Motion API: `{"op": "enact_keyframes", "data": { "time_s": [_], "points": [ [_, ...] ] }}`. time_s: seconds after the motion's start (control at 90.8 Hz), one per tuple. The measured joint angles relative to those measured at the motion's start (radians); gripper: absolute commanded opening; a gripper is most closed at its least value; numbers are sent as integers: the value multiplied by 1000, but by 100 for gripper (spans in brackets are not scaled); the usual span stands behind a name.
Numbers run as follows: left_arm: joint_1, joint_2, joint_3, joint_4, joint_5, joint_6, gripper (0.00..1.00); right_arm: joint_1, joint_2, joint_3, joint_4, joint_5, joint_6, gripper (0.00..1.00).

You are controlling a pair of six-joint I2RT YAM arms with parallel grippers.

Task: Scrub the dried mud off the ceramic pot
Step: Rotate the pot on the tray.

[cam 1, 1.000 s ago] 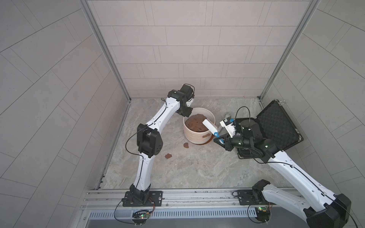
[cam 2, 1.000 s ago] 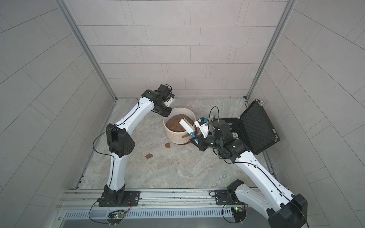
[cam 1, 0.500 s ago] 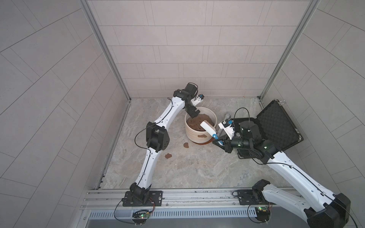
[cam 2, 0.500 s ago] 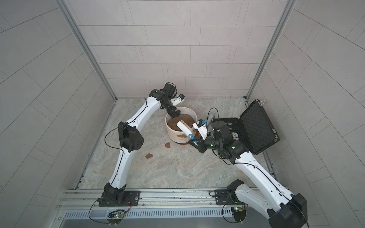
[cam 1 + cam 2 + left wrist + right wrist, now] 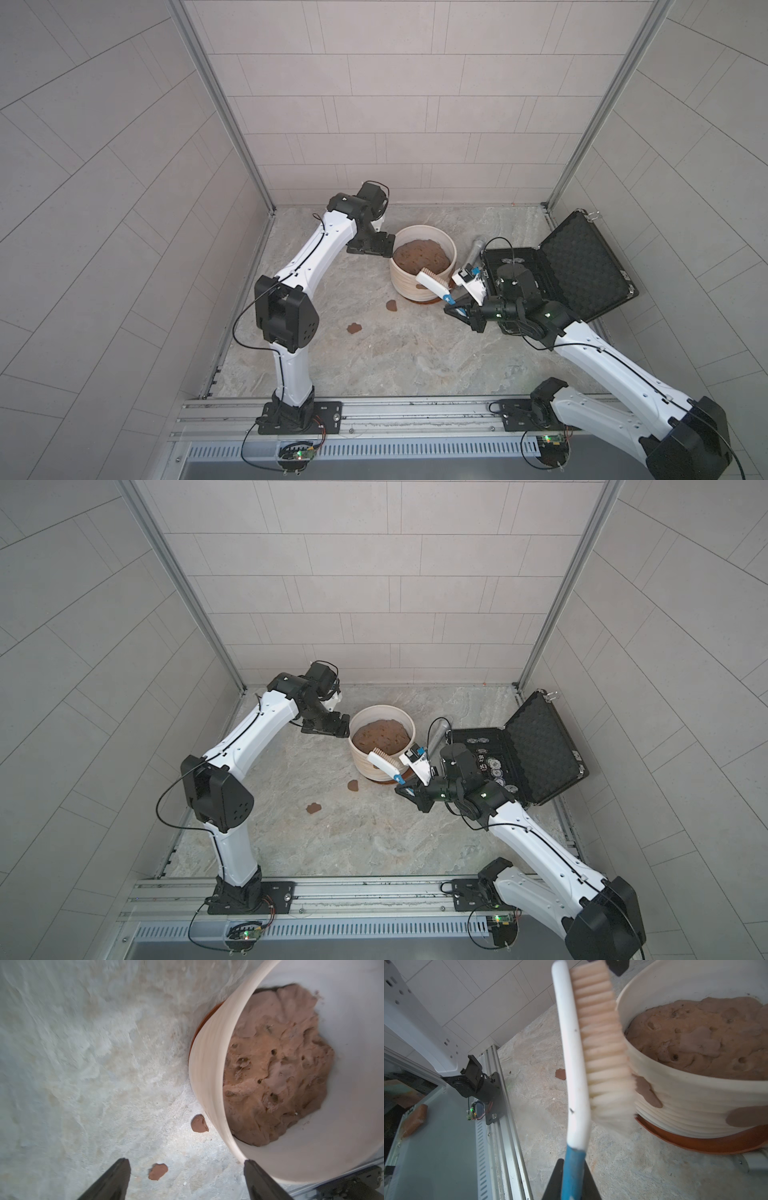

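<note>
The left arm (image 5: pixel 328 245) and the right arm (image 5: pixel 615 374) both have smooth white link shells with rounded edges. The links are joined by chunky black joint housings (image 5: pixel 286 311), and the elbow housing is dotted with small holes. Thin black cables (image 5: pixel 234 332) loop loose beside the links and run down to small circuit boards (image 5: pixel 297 455) lit by green lights, each arm stands on a black base plate (image 5: pixel 322 409) fixed with screws, and the left tool (image 5: pixel 186 1160) ends in two black, tapering fingers (image 5: pixel 112 1182).
</note>
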Motion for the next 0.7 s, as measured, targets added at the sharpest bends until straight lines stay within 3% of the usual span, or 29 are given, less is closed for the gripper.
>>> {"op": "enact_keyframes", "data": {
  "time_s": [0.253,0.363,0.484,0.638,0.704],
  "points": [
    [-32,31,-9,43,-24,-92,77,5,11,-71,51,33,-55,0],
    [-39,71,-5,52,-17,-111,69,6,-8,-88,61,35,-53,0],
    [-43,95,14,51,2,-131,57,6,-29,-89,77,39,-52,0],
    [-52,98,39,64,-18,-149,22,6,-31,-89,89,41,-45,0],
    [-60,98,55,68,-39,-172,19,6,-32,-89,89,47,-42,0]
  ]
}}
